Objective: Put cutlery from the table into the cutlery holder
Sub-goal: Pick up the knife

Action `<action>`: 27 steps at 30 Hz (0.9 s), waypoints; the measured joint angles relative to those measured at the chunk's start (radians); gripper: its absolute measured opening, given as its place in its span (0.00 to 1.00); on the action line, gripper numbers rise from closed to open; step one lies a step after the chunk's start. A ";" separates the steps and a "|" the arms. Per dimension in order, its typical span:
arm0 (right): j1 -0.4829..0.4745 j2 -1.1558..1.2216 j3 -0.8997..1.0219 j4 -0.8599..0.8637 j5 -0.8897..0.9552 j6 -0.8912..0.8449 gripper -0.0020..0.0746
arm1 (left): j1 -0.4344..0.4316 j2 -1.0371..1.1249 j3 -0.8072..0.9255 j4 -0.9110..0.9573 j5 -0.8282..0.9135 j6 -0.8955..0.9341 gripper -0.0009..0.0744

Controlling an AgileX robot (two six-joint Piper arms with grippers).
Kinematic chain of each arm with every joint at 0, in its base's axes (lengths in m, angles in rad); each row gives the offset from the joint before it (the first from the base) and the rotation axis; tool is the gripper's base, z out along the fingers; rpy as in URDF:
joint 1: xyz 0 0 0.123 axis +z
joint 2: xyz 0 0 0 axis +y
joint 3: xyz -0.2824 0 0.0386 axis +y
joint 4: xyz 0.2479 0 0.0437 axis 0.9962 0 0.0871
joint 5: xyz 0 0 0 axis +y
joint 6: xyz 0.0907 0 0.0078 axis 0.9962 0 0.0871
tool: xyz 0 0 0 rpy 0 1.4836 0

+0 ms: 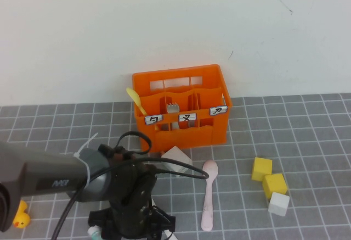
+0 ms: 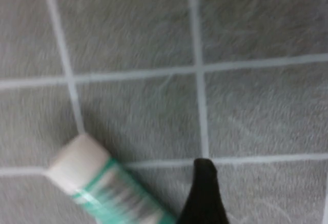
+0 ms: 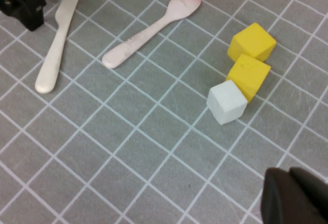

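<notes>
The left gripper point(image 1: 130, 226) hangs low over the table's point(image 1: 307, 141) near edge; I cannot tell how it stands. The pink spoon point(image 1: 208, 193) and white knife point(image 3: 57, 38) lie near the orange cutlery holder point(image 1: 181, 108). The right gripper point(image 3: 294, 198) shows only as a dark tip.

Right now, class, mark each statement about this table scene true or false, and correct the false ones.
1. The pink spoon lies on the table. True.
2. The white knife is in the orange crate. False: it lies on the table.
3. Two yellow cubes sit beside a white cube. True.
4. The left gripper hovers over the crate. False: it is low, near the table's front edge.
5. The right gripper holds the spoon. False: the spoon lies far from it.
</notes>
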 joint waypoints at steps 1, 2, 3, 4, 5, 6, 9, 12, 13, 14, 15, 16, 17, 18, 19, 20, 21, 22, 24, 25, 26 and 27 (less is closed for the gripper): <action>0.000 0.000 0.000 0.000 0.000 0.000 0.02 | 0.000 0.000 0.000 -0.013 0.002 -0.004 0.64; 0.000 0.000 0.000 0.000 0.000 0.000 0.02 | 0.000 0.000 0.000 -0.037 0.002 -0.006 0.63; 0.000 0.000 0.000 0.000 0.000 0.000 0.02 | -0.002 0.000 0.000 -0.067 -0.002 0.010 0.63; 0.000 0.000 0.000 0.000 0.000 0.000 0.02 | -0.004 0.000 -0.003 -0.099 -0.002 0.029 0.63; 0.000 0.000 0.000 0.000 0.000 0.000 0.02 | -0.010 0.000 -0.007 -0.124 -0.004 0.054 0.63; 0.000 0.000 0.000 0.001 0.000 0.000 0.02 | -0.019 0.000 -0.015 -0.155 -0.006 0.076 0.63; 0.000 0.000 0.000 0.002 0.000 0.000 0.02 | -0.057 0.002 -0.044 -0.202 -0.024 0.105 0.63; 0.000 0.000 0.000 0.004 0.000 0.000 0.02 | -0.092 0.010 -0.074 -0.219 -0.054 0.096 0.62; 0.000 0.000 0.000 0.004 0.000 0.000 0.02 | -0.099 0.017 -0.085 -0.221 -0.058 0.091 0.62; 0.000 0.000 0.000 0.004 0.000 0.000 0.02 | -0.101 0.026 -0.093 -0.222 -0.058 0.090 0.62; 0.000 0.000 0.000 0.004 0.000 0.000 0.02 | -0.101 0.036 -0.103 -0.222 -0.058 0.085 0.62; 0.000 0.000 0.000 0.004 0.000 0.000 0.02 | -0.101 0.046 -0.105 -0.220 -0.056 0.082 0.62; 0.000 0.000 0.000 0.004 0.000 0.000 0.02 | -0.101 0.057 -0.110 -0.213 -0.051 0.075 0.62; 0.000 0.000 0.000 0.004 0.000 0.000 0.02 | -0.101 0.068 -0.115 -0.205 -0.043 0.072 0.62; 0.000 0.000 0.000 0.004 0.000 0.000 0.02 | -0.101 0.070 -0.118 -0.200 -0.040 0.067 0.62; 0.000 0.000 0.000 0.004 0.000 0.000 0.02 | -0.101 0.072 -0.122 -0.193 -0.037 0.064 0.62; 0.000 0.000 0.000 0.004 0.000 0.000 0.02 | -0.103 0.074 -0.124 -0.184 -0.035 0.060 0.62; 0.000 0.000 0.000 0.004 0.000 0.000 0.02 | -0.103 0.076 -0.124 -0.176 -0.033 0.058 0.62; 0.000 0.000 0.000 0.004 0.000 0.000 0.02 | -0.107 0.078 -0.126 -0.147 -0.026 0.054 0.62; 0.000 0.000 0.000 0.004 0.000 0.000 0.02 | -0.110 0.079 -0.126 -0.124 -0.019 0.051 0.62; 0.000 0.000 0.000 0.004 0.000 0.000 0.02 | -0.112 0.080 -0.128 -0.105 -0.009 0.046 0.61; 0.000 0.000 0.000 0.004 0.000 0.000 0.02 | -0.112 0.082 -0.128 -0.073 0.006 0.038 0.59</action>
